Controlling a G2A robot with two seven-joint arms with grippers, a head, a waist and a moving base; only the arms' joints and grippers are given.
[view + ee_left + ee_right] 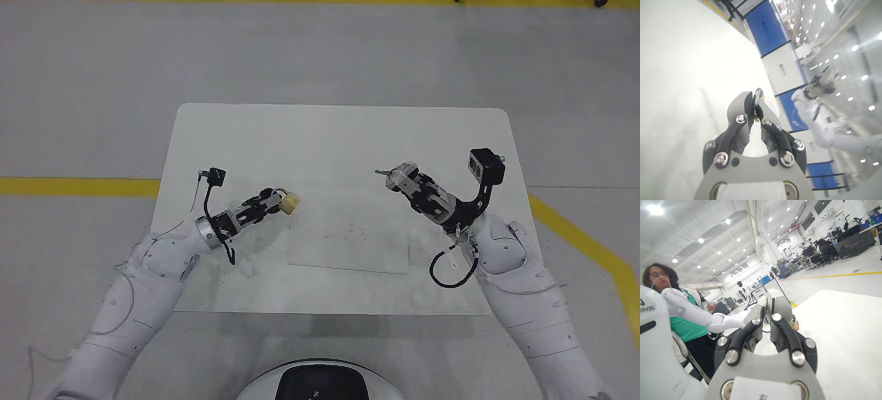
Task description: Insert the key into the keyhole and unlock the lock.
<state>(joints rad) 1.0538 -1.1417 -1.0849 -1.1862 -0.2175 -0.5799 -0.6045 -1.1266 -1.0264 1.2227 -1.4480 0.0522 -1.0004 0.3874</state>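
Both arms are up over the table, bent at the elbow, forearms angled inward so the 2 grippers face each other with a wide gap between them. The left arm [160,265] comes in low from its side, wrist nearly level. The left gripper [272,198] [755,102] points across toward the other one, its fingers [748,102] pinched tight on the lock [289,203] [755,117], held off the table. The right arm [510,260] is cocked higher, its wrist turned back toward the middle. The right gripper [392,178] [765,308] has its fingers [761,309] pressed together, and the key [380,173] pokes out past the tips.
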